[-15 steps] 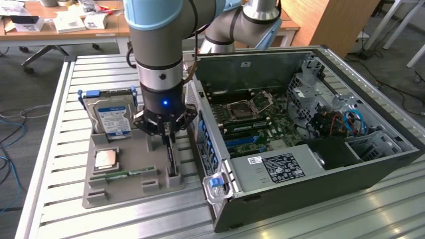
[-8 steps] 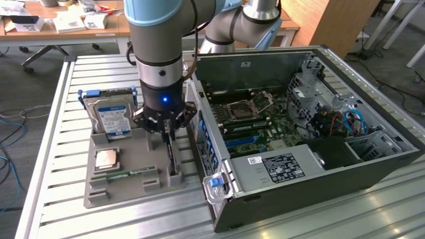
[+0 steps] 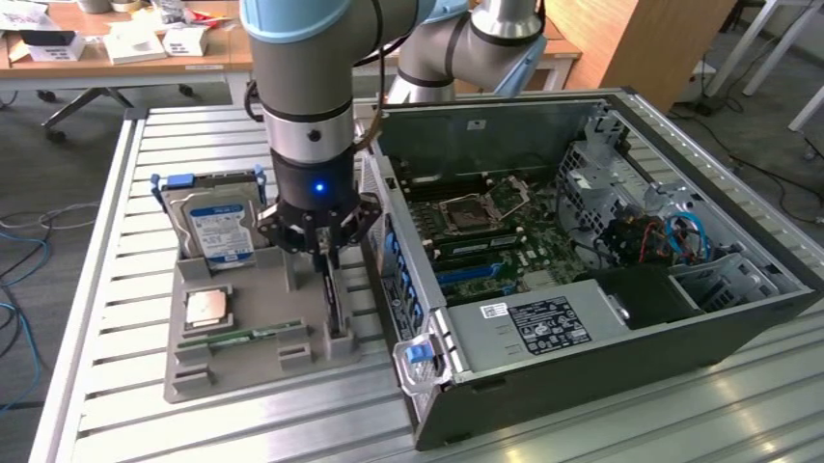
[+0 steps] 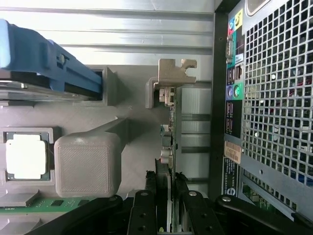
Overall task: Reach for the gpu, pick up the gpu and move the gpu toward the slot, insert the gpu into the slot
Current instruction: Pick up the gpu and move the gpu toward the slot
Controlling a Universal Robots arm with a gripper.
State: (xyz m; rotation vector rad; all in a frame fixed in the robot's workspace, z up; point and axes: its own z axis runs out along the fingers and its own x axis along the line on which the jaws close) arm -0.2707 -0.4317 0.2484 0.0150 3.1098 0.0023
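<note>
Claw (image 3: 323, 255) clenched on gpu (image 3: 338, 304) top edge; gpu upright in gray holder (image 3: 251, 318) beside computer case (image 3: 554, 333).

The exterior view sits high and back, looking down at a slant across the slatted surface (image 3: 129, 289), tray (image 3: 258, 289) toward the exterior view's left, open computer case (image 3: 580, 386) toward its right. The wrist view hangs close above the tray, facing straight down past the pincer (image 4: 168, 215). Both share the tray, its standing card (image 4: 171, 132), the hard drive (image 3: 219, 227) and the case's near wall.
</note>
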